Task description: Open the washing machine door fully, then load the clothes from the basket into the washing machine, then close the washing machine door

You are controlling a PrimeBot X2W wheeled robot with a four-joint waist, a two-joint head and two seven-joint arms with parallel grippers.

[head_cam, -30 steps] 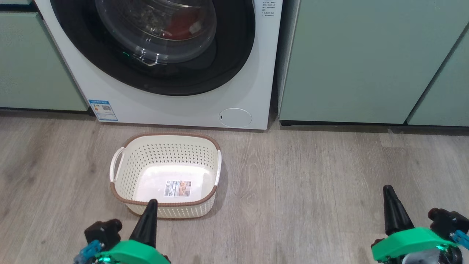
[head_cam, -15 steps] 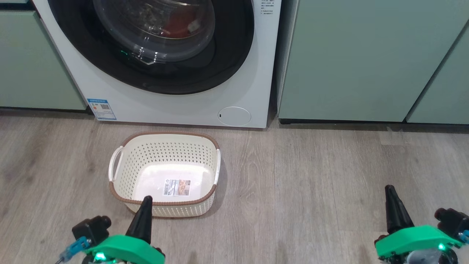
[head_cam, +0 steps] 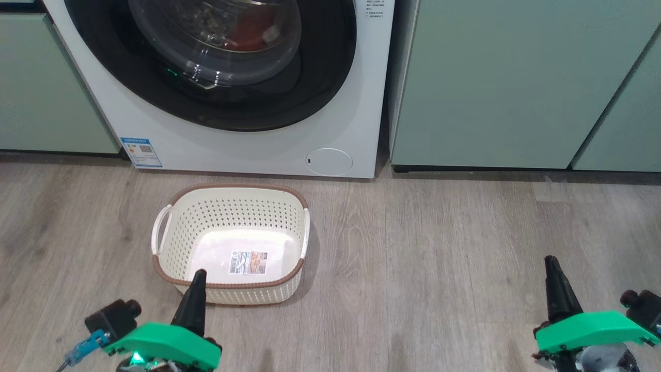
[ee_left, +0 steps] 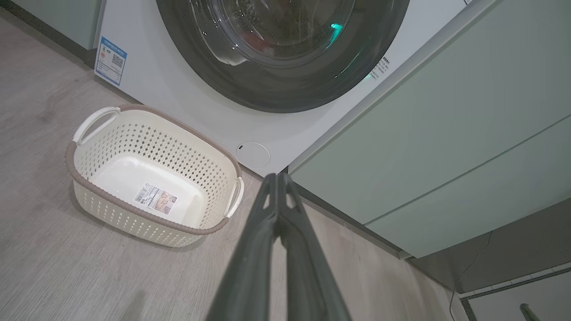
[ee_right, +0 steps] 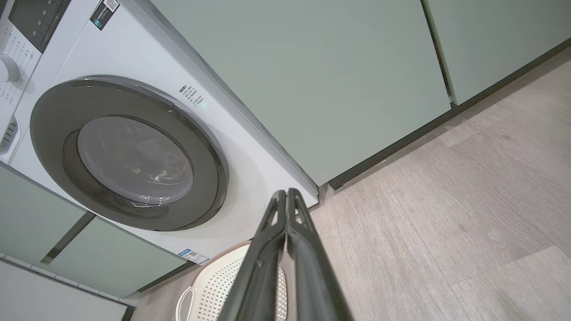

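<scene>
**Door shut, red load behind the glass**

My left end effector [head_cam: 199, 274] has slipped to my left along the basket's near rim since a second ago, and my head has drifted a touch, so the whole scene sits a little higher in my view. Its two dark fingers are pressed together into one point, gripping nothing, with the tip crossing the near edge of the basket [head_cam: 237, 214] as I see it from above.

Over on my right, the right end effector [head_cam: 550, 259] hangs above the floor [head_cam: 439, 258], well apart from the basket. Its fingers are pinched tight too and carry nothing.

The basket stands on the floor just in front of the washing machine [head_cam: 248, 150], and its label sticker [head_cam: 249, 262] shows on the bare bottom. The door [head_cam: 320, 77] lies flat against the machine's front. Through the domed glass I catch the red garment [head_cam: 248, 33] inside the drum. Pale green cabinets [head_cam: 496, 82] flank the machine on both sides.
</scene>
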